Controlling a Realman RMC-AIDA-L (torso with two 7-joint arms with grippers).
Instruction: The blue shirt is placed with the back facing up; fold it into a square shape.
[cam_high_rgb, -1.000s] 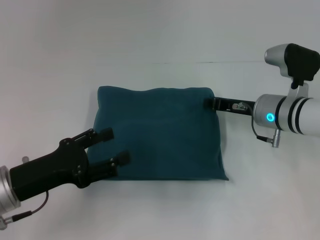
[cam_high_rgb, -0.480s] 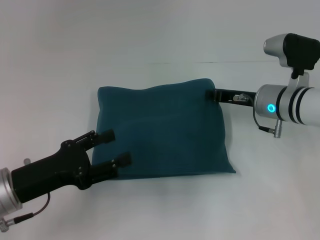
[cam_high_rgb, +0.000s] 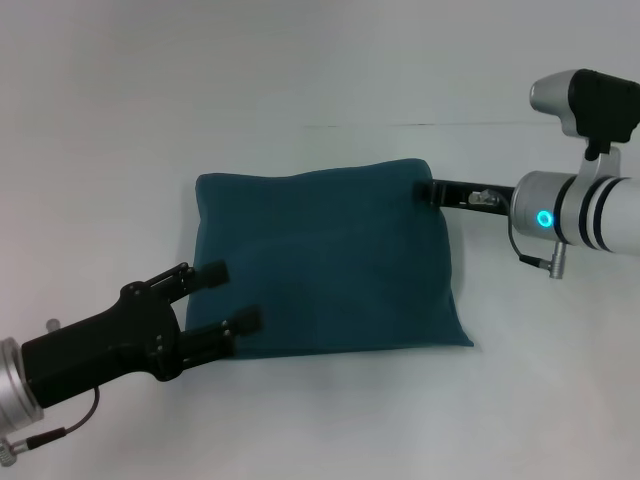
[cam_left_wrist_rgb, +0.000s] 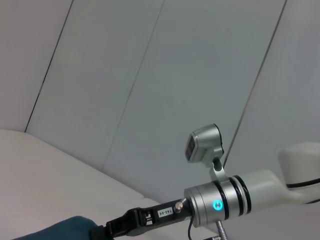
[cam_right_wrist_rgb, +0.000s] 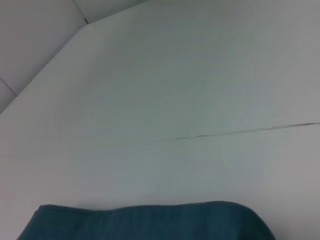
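Change vs 1 s ago: blue shirt (cam_high_rgb: 325, 265) near-right corner slid out toward the robot's right and the far-right corner lifted a bit; vs 0.5 s ago almost nothing moved. Read: final tug/straighten is done, bundle not yet let go. Task looks near complete imo.

L → R:

- Left gripper (cam_high_rgb: 232, 296): fingers spread apart, over the shirt's near-left corner, nothing between them. Can't tell if the pads touch the cloth or hang just above it. Same spot as in both earlier frames.
- Shirt: folded to a rough square, plain side up, mid-table (cam_high_rgb: 330, 80), far-right corner held up off the table. Left edge straight, far edge slightly wavy, near edge straight, right edge slants outward to a pointed near-right corner, so not a true square. No lettering visible.
- Right gripper (cam_high_rgb: 424, 190): at the shirt's far-right corner, tip touching or tucked into the cloth. Fingers gripping the cloth. Right wrist cam only shows the shirt's far edge (cam_right_wrist_rgb: 150, 220).

Room: bare table on all sides, far seam line (cam_high_rgb: 400, 124) well apart from the shirt. Both arms can back straight out sideways, no obstacles. Risk: the right gripper is pinching cloth, so retreat without letting go drags that corner and spoils the shape.
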